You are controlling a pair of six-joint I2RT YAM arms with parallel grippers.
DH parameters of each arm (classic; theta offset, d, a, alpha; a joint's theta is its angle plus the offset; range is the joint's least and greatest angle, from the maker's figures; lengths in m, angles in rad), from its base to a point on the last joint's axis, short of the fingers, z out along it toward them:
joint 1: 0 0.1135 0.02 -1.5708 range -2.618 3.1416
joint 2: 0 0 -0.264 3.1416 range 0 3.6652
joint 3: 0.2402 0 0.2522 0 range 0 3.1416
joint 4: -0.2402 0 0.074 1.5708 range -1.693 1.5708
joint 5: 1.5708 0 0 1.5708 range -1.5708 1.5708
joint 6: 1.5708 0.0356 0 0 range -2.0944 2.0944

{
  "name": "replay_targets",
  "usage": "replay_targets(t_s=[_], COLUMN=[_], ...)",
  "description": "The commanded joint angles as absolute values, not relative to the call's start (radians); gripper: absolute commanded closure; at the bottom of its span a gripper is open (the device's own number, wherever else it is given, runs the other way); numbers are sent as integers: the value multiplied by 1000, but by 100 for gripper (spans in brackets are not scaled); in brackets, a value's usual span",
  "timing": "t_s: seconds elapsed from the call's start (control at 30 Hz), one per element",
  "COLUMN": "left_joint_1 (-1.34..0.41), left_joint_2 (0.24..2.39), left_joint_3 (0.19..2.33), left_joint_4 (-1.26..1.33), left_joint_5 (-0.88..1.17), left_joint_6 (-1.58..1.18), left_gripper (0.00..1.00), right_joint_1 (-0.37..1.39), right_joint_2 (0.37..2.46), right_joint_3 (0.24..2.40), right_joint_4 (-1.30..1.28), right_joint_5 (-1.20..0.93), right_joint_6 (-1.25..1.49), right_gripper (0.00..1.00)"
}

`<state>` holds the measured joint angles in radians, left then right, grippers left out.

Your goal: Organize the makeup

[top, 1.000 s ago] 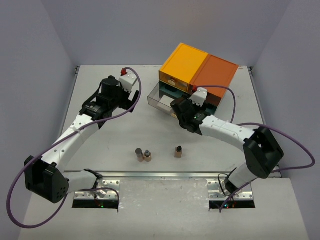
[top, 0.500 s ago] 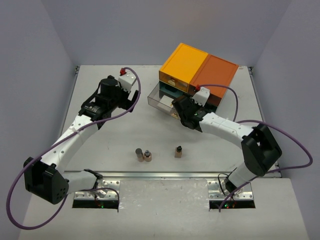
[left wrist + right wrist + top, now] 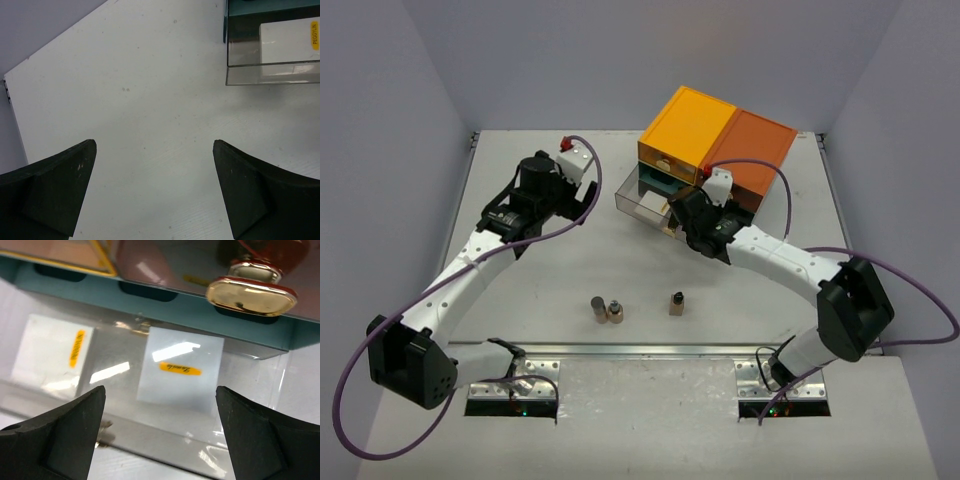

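Three tiny bottles stand on table.
Light, rigid, tippy: pinch mid-body. Left gripper, right gripper both spread, empty.

Two squares abreast in the drawer; three bottles nearer, two perhaps touching.

- Open table lies wide at left and centre; three tiny brown bottles stand near its front edge.
- The drawer chest walls the far right.
- Its clear drawer juts out, two flat white squares lying on its floor.
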<state>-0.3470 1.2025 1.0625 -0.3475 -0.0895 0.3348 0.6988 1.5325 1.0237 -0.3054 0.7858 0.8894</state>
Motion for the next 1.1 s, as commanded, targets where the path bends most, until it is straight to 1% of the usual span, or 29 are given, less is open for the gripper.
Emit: replay_targets(t_s=[0.0,0.07,0.23,0.37,0.53,0.67,0.73,0.87,0.97,1.07], left_joint_1=[-334,-334,-334,-336,-329,-324,-312,-295,-278,-239], left_joint_2=[1131,1106,1078,1050,998,970,934,755,617,544], left_joint_3=[1036,1022,976,902,765,684,641,534,477,450], left_joint_4=[-319,-326,-349,-360,-337,-316,-292,-219,-216,-225], left_joint_5=[-99,-109,-109,-183,-256,-262,-244,-202,-158,-98], left_joint_6=[376,389,402,418,427,403,385,392,396,392], left_gripper=[0,0,0,0,0,0,0,0,0,0], right_joint_1=[711,713,715,713,713,714,714,713,713,713], right_joint_2=[1422,1379,1284,1220,1133,1082,1057,1044,1030,1016], right_joint_3=[1065,1049,1016,1019,972,900,847,815,791,761], right_joint_4=[-244,-238,-226,-270,-282,-240,-221,-230,-241,-215], right_joint_5=[626,528,426,356,234,144,64,-31,-87,-107], right_joint_6=[725,649,528,447,429,440,438,436,440,452], right_gripper=[10,10,10,10,10,10,10,10,10,10])
